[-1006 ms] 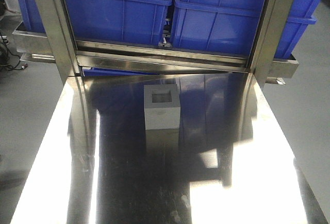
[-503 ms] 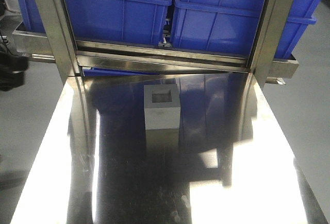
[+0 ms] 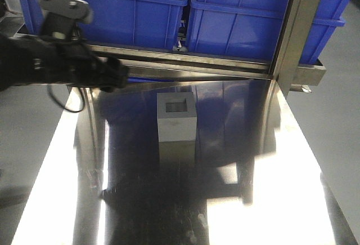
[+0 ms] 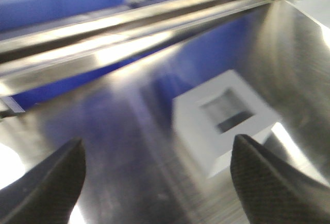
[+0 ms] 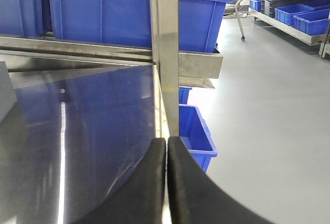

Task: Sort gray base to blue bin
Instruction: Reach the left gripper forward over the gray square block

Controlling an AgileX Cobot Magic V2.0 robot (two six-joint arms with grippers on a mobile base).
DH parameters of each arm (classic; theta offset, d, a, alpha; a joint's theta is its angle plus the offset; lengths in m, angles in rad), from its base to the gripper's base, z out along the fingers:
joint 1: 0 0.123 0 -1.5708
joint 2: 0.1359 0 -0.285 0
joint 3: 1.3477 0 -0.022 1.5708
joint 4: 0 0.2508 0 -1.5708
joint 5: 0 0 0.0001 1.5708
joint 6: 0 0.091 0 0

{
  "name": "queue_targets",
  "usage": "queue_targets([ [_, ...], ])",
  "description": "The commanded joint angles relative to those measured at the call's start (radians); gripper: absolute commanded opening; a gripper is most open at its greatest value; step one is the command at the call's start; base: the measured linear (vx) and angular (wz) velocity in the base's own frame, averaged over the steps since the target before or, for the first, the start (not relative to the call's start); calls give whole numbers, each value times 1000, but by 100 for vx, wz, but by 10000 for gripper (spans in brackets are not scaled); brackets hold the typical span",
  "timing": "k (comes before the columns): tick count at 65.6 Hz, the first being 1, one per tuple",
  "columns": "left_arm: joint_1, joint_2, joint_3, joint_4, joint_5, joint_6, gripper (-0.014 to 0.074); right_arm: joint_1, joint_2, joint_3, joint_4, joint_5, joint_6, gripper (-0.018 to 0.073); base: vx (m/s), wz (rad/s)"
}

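We see the gray base (image 3: pixel 176 118) standing upright on the shiny steel table (image 3: pixel 270 188), near its rear middle, with the square recess facing up; nothing touches it. The left gripper (image 3: pixel 120 76) hangs over the table's rear left part, to the left of the base and apart from it. In the left wrist view its jaws are released, the two dark fingers (image 4: pixel 49 183) spread wide; the base (image 4: pixel 227 123) shows blurred beyond them, nearer the right-hand finger. The right gripper (image 5: pixel 166 140) is clenched, its fingers pressed together with nothing between them, well short of the steel post at the table's rear right corner. Behind the table, on a steel shelf (image 3: pixel 185 59), we find two blue crates side by side; the left crate (image 3: pixel 129 17) holds something red, and the right crate (image 3: pixel 236 22) hides its floor from us, so we cannot tell which one is the blue bin.
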Motion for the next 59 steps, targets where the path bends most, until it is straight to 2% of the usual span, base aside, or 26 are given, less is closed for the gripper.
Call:
queue_targets([
  [1,-38,44,-98,-13,-33,-56,594,-2,3,1,-5,-74,-10,-5,0,0],
  [14,-86,200,-270,-2,53,-160,594,-2,3,1,-5,-74,-10,-5,0,0],
  [28,-86,331,-407,0,128,-284,594,-2,3,1,-5,-74,-10,-5,0,0],
  [45,-86,429,-461,-4,125,-339,593,-2,3,1,-5,-74,-10,-5,0,0],
  [59,-86,474,-465,-8,117,-340,593,-2,3,1,-5,-74,-10,-5,0,0],
])
